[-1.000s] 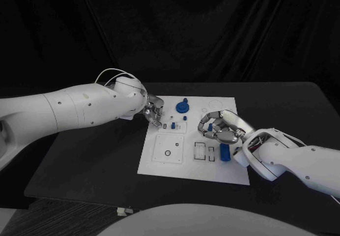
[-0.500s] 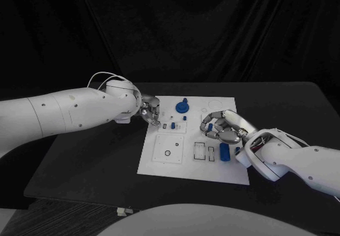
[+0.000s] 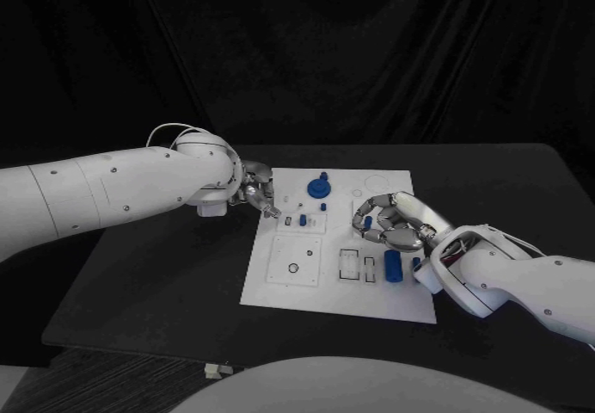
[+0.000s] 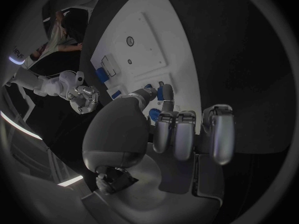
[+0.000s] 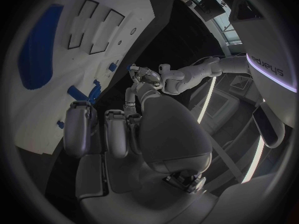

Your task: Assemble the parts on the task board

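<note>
Black surface (image 3: 162,284) carries the white task board (image 3: 310,288) at its middle. Left robot hand (image 3: 257,193) hovers at the board's far left edge, fingers curled in, a small blue part held at the fingertips. Right robot hand (image 3: 387,224) sits over the board's right side, fingers curled, empty. Blue parts: round knobbed piece (image 3: 320,186) at the far end, oblong piece (image 3: 393,266) just beside the right robot hand.

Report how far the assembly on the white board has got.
Not done yet: a round blue part stands at the task board's far end, and a long blue part lies by the right hand. It holds nothing visible; the left hand holds a small blue part. Left: two rectangular slots look empty.
</note>
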